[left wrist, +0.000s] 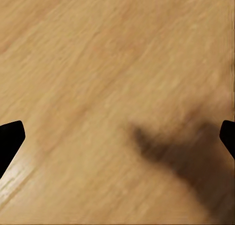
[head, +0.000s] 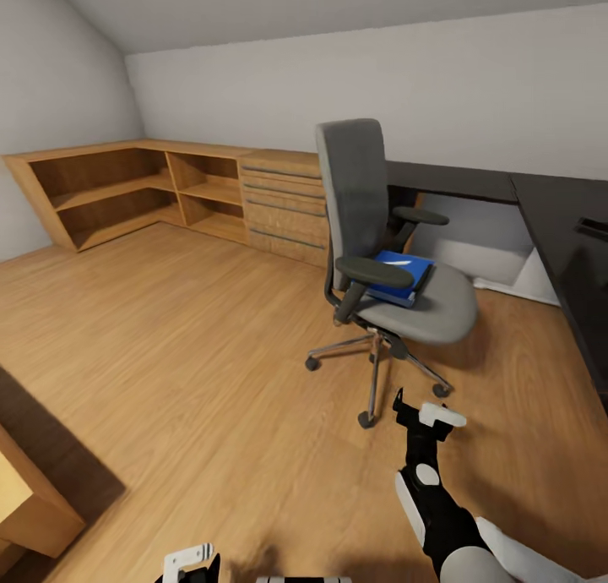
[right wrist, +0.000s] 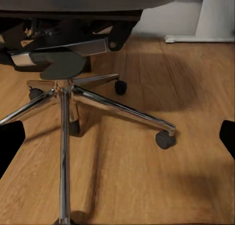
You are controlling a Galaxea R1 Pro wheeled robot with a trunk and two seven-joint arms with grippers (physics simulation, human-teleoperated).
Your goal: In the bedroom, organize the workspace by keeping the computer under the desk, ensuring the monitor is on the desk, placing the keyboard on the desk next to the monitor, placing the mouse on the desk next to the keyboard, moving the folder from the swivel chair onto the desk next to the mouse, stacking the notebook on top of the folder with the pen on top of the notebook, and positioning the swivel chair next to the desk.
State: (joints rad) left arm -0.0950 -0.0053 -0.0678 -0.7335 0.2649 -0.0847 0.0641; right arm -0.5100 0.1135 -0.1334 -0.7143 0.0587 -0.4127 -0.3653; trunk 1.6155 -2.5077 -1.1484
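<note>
From the head camera, the swivel chair (head: 380,253) sits out on the wooden floor (head: 169,355), just in front of the black desk (head: 549,211) that runs along the back wall and down the right side. The blue folder (head: 404,277) is lying flat on the seat, with what looks like the white pen (head: 397,263) on top of it (tiny, so not fully sure). A light wooden shelf and drawer unit (head: 211,194) fills the far left corner. The right gripper (head: 426,418) is held low near the chair's chrome base, and the left gripper (head: 190,562) peeks in at the bottom edge. Left wrist camera: just floor planks and a shadow, with the dark fingertips (left wrist: 11,139) far apart, so it's open. Right wrist camera: looking straight at the chair's star base (right wrist: 73,95) and casters under the seat, a white desk leg (right wrist: 215,14) behind, fingertips (right wrist: 10,142) spread wide with nothing between them.
</note>
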